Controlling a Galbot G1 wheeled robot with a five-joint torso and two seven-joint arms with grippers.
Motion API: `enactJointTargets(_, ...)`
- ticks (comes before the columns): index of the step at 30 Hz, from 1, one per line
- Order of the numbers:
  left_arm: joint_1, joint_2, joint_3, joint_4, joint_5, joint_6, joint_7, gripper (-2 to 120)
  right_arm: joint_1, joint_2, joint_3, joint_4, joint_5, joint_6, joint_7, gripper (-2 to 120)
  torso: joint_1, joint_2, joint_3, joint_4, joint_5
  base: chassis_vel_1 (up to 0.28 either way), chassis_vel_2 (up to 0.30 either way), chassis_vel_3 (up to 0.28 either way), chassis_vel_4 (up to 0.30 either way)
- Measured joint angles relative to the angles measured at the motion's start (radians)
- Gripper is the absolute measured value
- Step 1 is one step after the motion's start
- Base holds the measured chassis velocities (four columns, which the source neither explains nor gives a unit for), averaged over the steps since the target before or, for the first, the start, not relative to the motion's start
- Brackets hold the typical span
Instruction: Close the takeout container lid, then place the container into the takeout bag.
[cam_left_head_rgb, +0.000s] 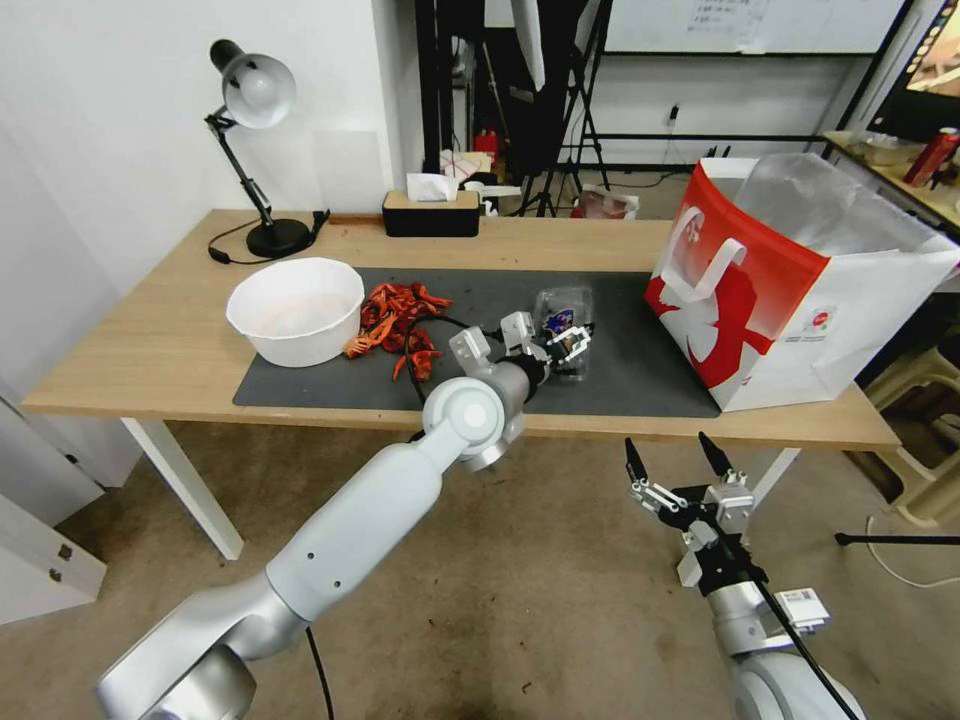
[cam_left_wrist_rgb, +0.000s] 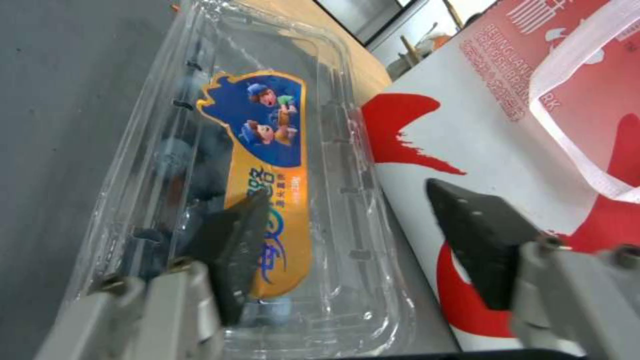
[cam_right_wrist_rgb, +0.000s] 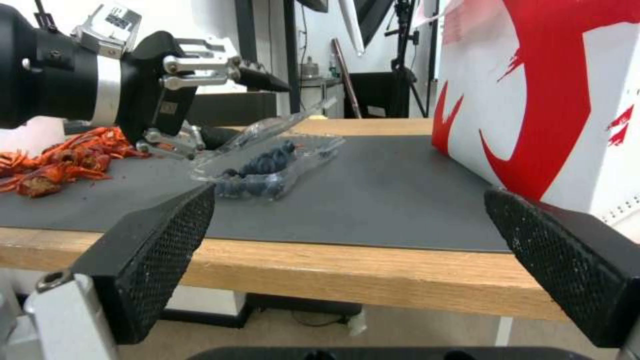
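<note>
The container (cam_left_head_rgb: 565, 303), a small clear clamshell holding dark blueberries (cam_right_wrist_rgb: 263, 165), lies on the dark mat just left of the takeout bag (cam_left_head_rgb: 780, 290). Its lid (cam_right_wrist_rgb: 280, 125), carrying a blue and orange label (cam_left_wrist_rgb: 273, 165), stands part raised at a slant. My left gripper (cam_left_head_rgb: 572, 345) is open at the container's near end, one finger (cam_left_wrist_rgb: 233, 245) in front of the clear lid's label and the other finger (cam_right_wrist_rgb: 263, 80) past the lid's edge. My right gripper (cam_left_head_rgb: 675, 460) hangs open just in front of the table's front edge, nothing between its pads (cam_right_wrist_rgb: 167, 250). The red-and-white bag (cam_right_wrist_rgb: 547, 100) stands upright with its mouth open.
A large white bowl (cam_left_head_rgb: 295, 310) and a pile of red crayfish (cam_left_head_rgb: 400, 320) sit on the mat's left part. A black tissue box (cam_left_head_rgb: 430, 213) and a desk lamp (cam_left_head_rgb: 255, 100) stand at the table's back. Bare mat (cam_left_head_rgb: 630, 375) lies between container and bag.
</note>
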Motion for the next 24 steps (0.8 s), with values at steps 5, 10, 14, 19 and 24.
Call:
enactJointTargets(5, -0.001, 0.000, 0.006, 0.000, 0.004, -0.003, -0.007, 46, 0.000, 0.000, 0.000, 0.000, 0.000, 0.000, -0.001, 100, 0.000, 0.000, 0.000, 0.0000, 0.0000, 0.000, 0.000, 0.000, 0.000)
enactJointTargets(10, -0.001, 0.002, 0.014, 0.002, 0.008, -0.004, -0.019, 23, 0.004, 0.000, -0.005, -0.001, 0.000, 0.000, -0.001, 100, 0.000, 0.000, 0.000, 0.0000, 0.0000, 0.000, 0.000, 0.000, 0.000)
enactJointTargets(14, -0.001, 0.002, 0.020, 0.002, 0.008, -0.004, -0.025, 13, 0.005, 0.000, -0.007, -0.001, -0.001, 0.000, -0.001, 100, 0.000, 0.000, 0.000, 0.0000, 0.0000, 0.000, 0.000, 0.000, 0.000)
enactJointTargets(19, -0.004, 0.001, 0.034, 0.005, 0.015, -0.002, -0.034, 0, 0.010, -0.001, -0.009, -0.001, 0.000, -0.003, -0.001, 100, 0.000, 0.000, 0.000, 0.0000, 0.0000, 0.000, 0.000, 0.000, 0.000)
enactJointTargets(24, -0.007, 0.000, 0.038, 0.009, 0.019, -0.002, -0.043, 0, 0.017, -0.008, -0.013, 0.011, 0.036, -0.019, 0.001, 100, 0.000, 0.000, 0.000, 0.0000, 0.0000, 0.000, 0.000, 0.000, 0.000)
